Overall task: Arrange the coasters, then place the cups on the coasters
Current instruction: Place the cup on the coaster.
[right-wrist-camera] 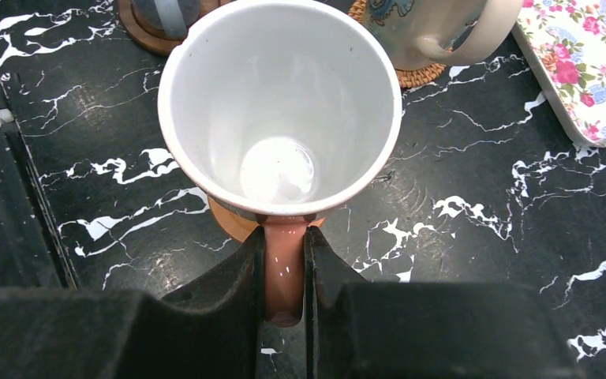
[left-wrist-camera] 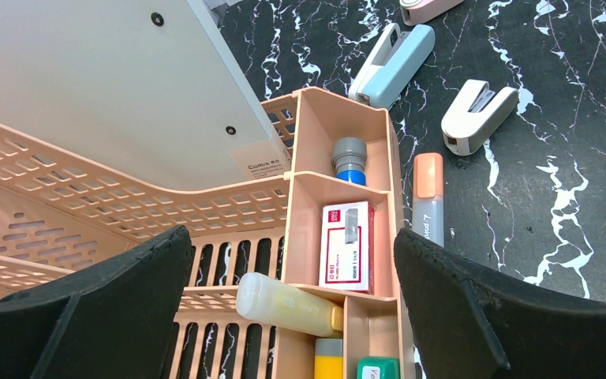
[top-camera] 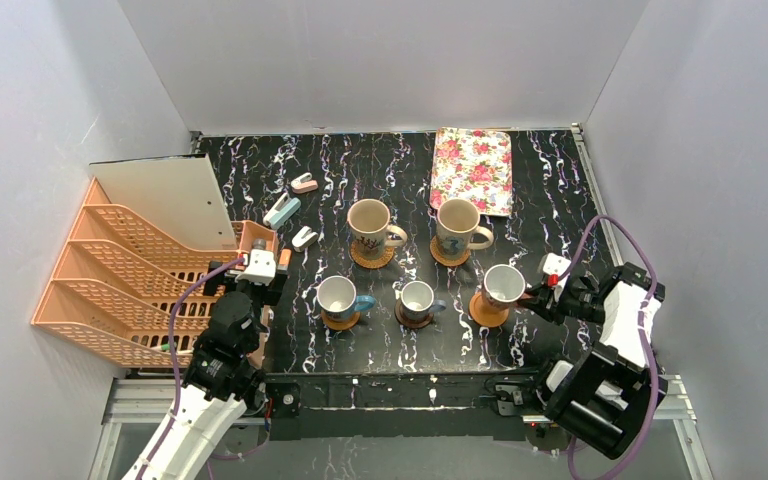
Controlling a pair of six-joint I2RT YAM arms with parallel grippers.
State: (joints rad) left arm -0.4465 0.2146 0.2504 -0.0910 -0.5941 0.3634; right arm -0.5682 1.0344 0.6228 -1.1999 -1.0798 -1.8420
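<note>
Right jaws: clamped on handle of mug held above coaster | Left jaws: spread wide, released, above organizer.

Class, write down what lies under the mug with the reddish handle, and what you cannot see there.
A smooth orange-brown coaster peeks out beneath the mug; the mug covers most of it.

The left arm and right arm are showing white shells, black joints and trailing purple cables; the left pincer is showing thick black fingers.
</note>
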